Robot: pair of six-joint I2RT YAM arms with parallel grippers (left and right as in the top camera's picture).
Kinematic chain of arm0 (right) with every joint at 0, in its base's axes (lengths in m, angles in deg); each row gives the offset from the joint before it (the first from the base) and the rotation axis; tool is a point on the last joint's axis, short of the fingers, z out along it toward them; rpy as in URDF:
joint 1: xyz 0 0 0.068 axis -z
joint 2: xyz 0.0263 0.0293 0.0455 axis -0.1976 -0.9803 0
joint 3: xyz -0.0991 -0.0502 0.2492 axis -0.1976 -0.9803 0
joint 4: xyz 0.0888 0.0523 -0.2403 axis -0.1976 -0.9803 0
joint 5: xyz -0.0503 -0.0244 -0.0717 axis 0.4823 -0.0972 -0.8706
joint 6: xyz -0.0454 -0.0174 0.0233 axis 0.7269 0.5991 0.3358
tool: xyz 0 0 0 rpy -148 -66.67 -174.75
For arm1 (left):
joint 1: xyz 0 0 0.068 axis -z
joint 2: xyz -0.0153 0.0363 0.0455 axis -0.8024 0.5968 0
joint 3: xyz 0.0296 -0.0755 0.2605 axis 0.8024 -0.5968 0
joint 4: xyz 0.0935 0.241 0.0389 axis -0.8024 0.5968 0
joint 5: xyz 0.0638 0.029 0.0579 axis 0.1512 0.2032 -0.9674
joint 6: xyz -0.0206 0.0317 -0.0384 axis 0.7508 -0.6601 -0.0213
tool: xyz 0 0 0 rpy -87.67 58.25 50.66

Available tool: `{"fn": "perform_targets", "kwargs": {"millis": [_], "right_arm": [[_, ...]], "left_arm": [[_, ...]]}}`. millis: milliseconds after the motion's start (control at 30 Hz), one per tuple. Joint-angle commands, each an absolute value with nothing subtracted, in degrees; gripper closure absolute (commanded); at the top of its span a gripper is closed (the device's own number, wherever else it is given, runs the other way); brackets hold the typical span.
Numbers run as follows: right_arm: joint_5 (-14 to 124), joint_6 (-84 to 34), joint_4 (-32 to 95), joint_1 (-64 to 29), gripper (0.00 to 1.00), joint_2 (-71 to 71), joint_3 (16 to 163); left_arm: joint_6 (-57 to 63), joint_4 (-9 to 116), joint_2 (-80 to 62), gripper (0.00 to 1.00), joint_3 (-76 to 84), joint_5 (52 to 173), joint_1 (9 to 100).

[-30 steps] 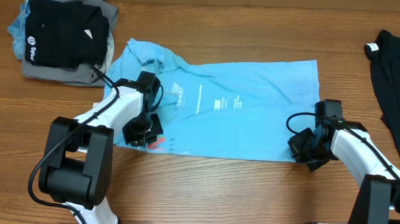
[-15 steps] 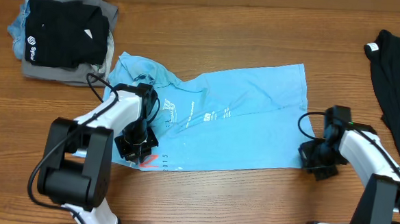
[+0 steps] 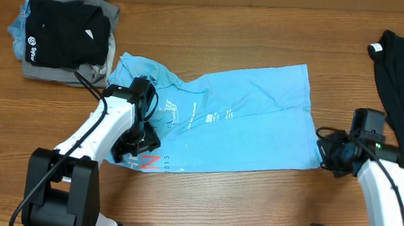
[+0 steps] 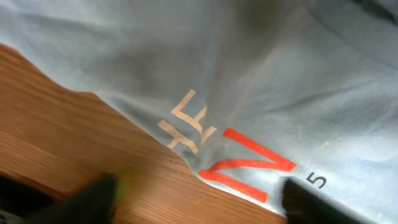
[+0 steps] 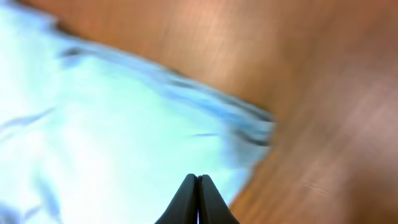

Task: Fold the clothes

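A light blue T-shirt (image 3: pixel 243 122) lies spread flat across the middle of the table, its red and white lettering (image 4: pixel 249 165) at the lower left hem. My left gripper (image 3: pixel 136 145) hovers over that hem, open. In the left wrist view its jaws (image 4: pixel 199 204) stand wide apart, with the hem's edge and bare wood between them. My right gripper (image 3: pixel 326 155) is by the shirt's lower right corner. In the right wrist view it (image 5: pixel 198 180) is shut above the blue cloth (image 5: pixel 112 124), and no cloth shows between its tips. A black garment (image 3: pixel 401 82) lies at the far right.
A stack of folded clothes (image 3: pixel 64 36), black on top of grey and blue, sits at the back left corner. The black garment has a white tag (image 3: pixel 376 48) at its far corner. Bare wooden table (image 3: pixel 253 199) runs along the front edge below the shirt.
My left gripper has opened and let go of the shirt's lower left hem. The right arm has moved right, off the shirt's edge. The shirt has slid toward the front left.
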State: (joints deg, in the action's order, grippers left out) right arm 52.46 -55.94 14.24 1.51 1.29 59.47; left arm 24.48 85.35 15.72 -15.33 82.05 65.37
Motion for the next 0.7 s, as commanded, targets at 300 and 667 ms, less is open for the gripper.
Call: {"fn": "perform_targets", "kwargs": {"millis": [300, 667], "right_arm": [[57.64, -50.06, 18.22, -2.93, 0.96, -11.96, 59.19], [53.33, -57.69, 16.47, -1.57, 0.96, -21.47, 59.19]], "left_arm": [[24.7, 83.43, 14.15, 0.0, -15.5, 78.12, 63.42], [24.68, 83.19, 14.15, 0.0, -15.5, 77.07, 63.38]]}}
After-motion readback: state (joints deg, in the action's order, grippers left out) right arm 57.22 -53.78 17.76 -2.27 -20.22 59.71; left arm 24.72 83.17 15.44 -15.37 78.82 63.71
